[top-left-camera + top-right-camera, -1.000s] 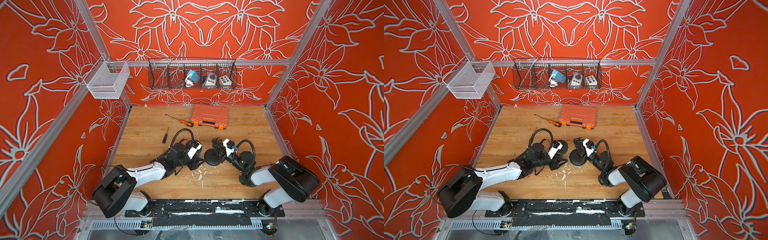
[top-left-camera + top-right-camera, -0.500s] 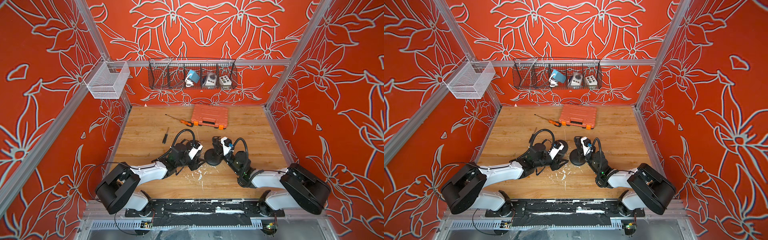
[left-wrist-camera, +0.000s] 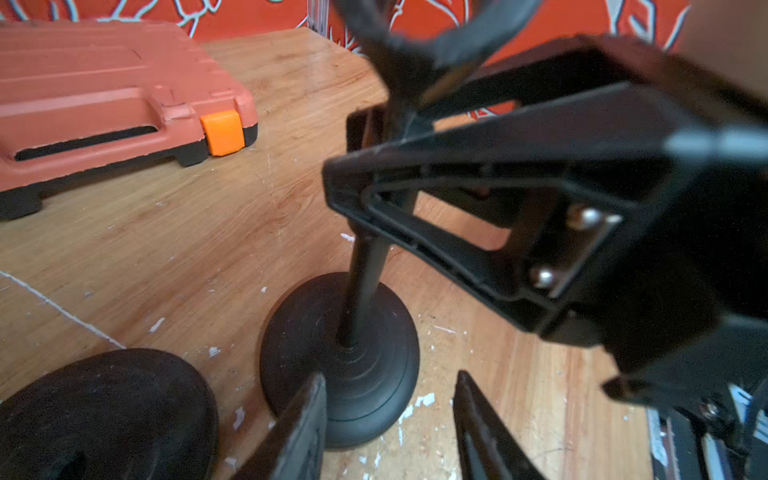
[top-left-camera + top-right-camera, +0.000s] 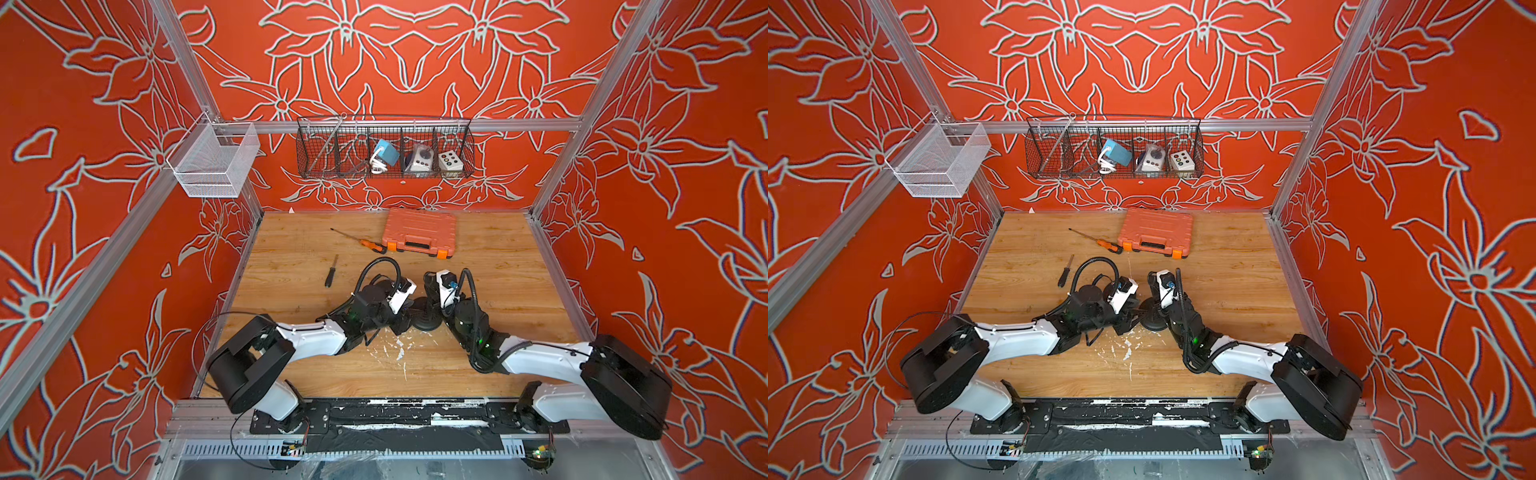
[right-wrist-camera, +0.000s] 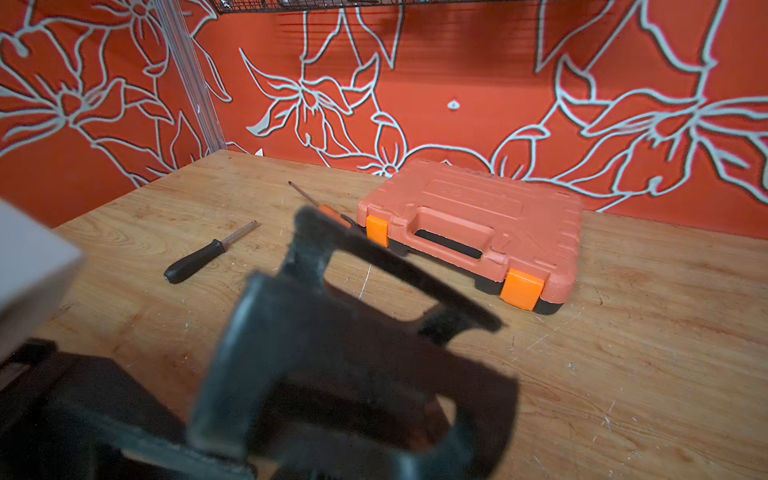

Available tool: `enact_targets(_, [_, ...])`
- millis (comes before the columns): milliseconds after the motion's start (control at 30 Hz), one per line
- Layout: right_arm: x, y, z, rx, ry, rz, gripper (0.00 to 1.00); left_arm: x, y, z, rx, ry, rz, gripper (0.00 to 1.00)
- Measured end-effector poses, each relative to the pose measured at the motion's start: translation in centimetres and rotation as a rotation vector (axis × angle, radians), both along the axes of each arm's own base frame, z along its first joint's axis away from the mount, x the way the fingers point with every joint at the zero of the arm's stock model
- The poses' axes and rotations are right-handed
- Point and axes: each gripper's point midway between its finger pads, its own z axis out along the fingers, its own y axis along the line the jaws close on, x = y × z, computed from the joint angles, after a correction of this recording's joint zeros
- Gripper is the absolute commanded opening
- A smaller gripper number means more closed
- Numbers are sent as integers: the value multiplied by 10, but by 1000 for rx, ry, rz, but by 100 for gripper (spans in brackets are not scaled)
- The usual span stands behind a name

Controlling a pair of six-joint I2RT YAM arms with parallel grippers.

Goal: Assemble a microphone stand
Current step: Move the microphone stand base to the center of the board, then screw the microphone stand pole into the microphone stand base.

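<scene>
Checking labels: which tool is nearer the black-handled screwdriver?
Left. Left tool sits low between the black-handled screwdriver and the black stand; right tool grips its pole, farther.

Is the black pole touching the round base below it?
Touching. The left wrist view shows the pole standing in the centre hole of the round base.

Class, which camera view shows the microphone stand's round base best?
The left wrist view: the round base is close and nearly whole, with its pole rising from the middle. In both top views it is small and half hidden. The right wrist view does not show it.
</scene>
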Motion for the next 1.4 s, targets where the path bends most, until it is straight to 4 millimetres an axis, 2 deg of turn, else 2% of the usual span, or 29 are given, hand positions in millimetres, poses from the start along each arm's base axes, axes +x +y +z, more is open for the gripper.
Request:
enact_targets(200, [-3,4,-1,-4,8,31,0,5,-2,-25,-3,-7,10,48])
enact_targets(367, [-3,7,-1,-10,9,47,0,13,-6,-31,-33,-34,30,49])
enact_targets(567, [-3,8,0,-21,16,57,0,21,-11,-47,-46,-29,47,49])
enact_targets(667, [-3,10,2,-25,18,61,0,27,-16,-41,-59,-47,53,48])
enact_targets(833, [-2,12,2,-40,25,71,0,40,-28,-18,-105,-99,57,46])
enact_targets(967, [-3,12,2,-40,31,75,0,45,-31,-22,-107,-100,61,41])
enact_targets(1367, [-7,6,2,-36,30,81,0,41,-44,-28,-115,-129,6,11])
enact_targets(1400, [-8,5,3,-39,27,87,3,40,-45,-28,-115,-137,0,10])
